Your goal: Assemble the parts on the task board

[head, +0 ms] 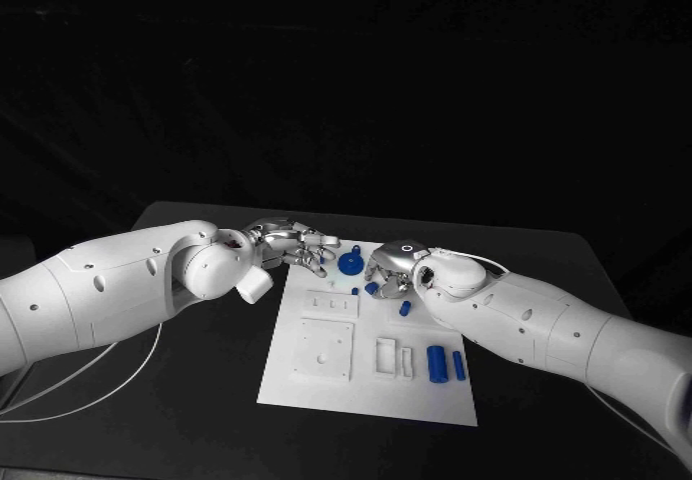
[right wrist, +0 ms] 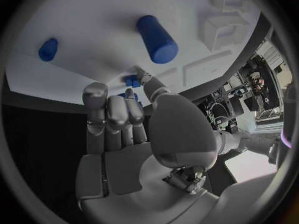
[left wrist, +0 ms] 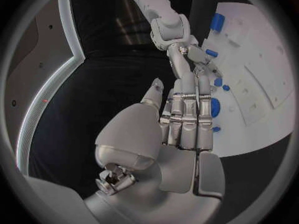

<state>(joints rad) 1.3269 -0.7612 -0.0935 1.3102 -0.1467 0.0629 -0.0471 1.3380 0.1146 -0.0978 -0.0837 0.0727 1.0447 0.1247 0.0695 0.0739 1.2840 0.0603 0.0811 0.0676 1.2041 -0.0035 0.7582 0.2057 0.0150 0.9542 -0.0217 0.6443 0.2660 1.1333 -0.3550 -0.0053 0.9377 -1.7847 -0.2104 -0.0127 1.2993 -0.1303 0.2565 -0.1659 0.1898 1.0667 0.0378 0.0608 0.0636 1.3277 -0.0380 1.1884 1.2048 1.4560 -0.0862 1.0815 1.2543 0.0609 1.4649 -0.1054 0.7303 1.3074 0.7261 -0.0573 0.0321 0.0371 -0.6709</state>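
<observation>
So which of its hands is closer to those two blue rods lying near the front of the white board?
Right. The right hand hovers mid-board, just beyond the blue rods; the left hand sits at the task board's far left corner.

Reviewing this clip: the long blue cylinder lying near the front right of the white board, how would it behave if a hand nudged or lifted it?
The blue cylinder looks round and lies on its side on the flat task board, so a sideways nudge would probably roll it. It looks like stiff plastic, likely light. Its smooth surface may slip between metal fingers.

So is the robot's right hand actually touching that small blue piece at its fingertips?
Touching. In the right wrist view, the right hand has a fingertip pressed against the small blue part on the task board.
</observation>
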